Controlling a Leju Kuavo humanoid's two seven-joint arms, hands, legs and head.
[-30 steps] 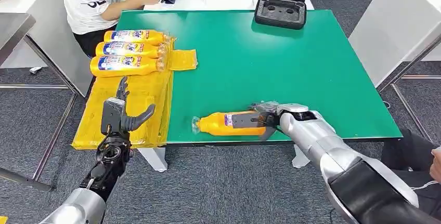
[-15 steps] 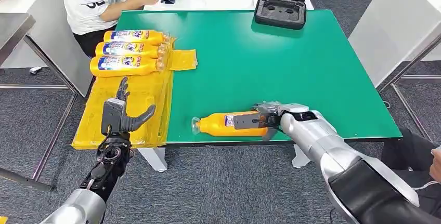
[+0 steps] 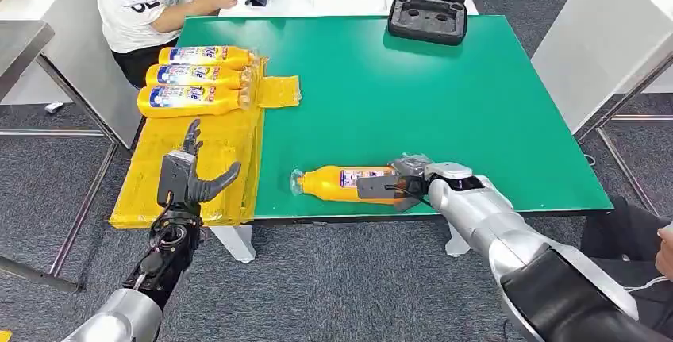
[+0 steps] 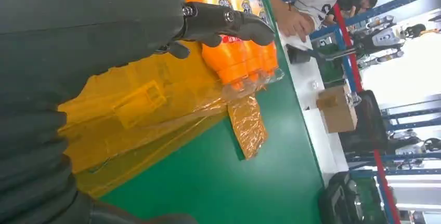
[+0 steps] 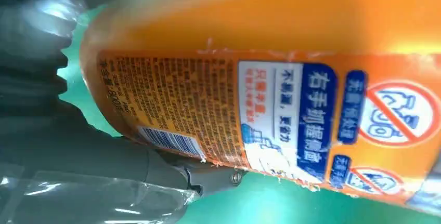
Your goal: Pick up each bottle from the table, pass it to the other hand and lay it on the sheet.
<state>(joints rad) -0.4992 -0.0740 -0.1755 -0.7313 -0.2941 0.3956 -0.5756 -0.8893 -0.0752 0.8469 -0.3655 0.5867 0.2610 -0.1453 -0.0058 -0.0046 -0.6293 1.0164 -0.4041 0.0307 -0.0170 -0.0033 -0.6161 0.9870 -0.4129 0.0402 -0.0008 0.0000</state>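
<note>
An orange bottle (image 3: 343, 183) is held lying on its side by the right hand (image 3: 397, 185), whose fingers (image 3: 374, 186) are wrapped round its base end, so that the cap end is pointed away from them toward the left hand (image 3: 189, 177); this orientation is judged to suit a handover, the free end being offered across. The bottle is seen at the near edge of the green counter (image 3: 444, 96); whether it is lifted off the surface or resting on it cannot be told. The left hand is held upright with its fingers (image 3: 191, 137) spread wide and nothing in them, over the near part of the yellow sheet (image 3: 230, 132), apparently placed to receive. Beyond those fingers, three bottles (image 3: 194, 76) are laid side by side on the far part of the sheet, caps toward the counter's middle, leaving the near part free for the next one. In the right wrist view the bottle's label (image 5: 291, 115) is shown close up, with a barcode and printed text, and a dark finger (image 5: 156, 167) pressed under the body, detail lost from above. In the left wrist view the crinkled edge of the sheet (image 4: 244, 125) and the laid bottles' necks (image 4: 234, 68) are shown past a dark finger (image 4: 229, 24).
</note>
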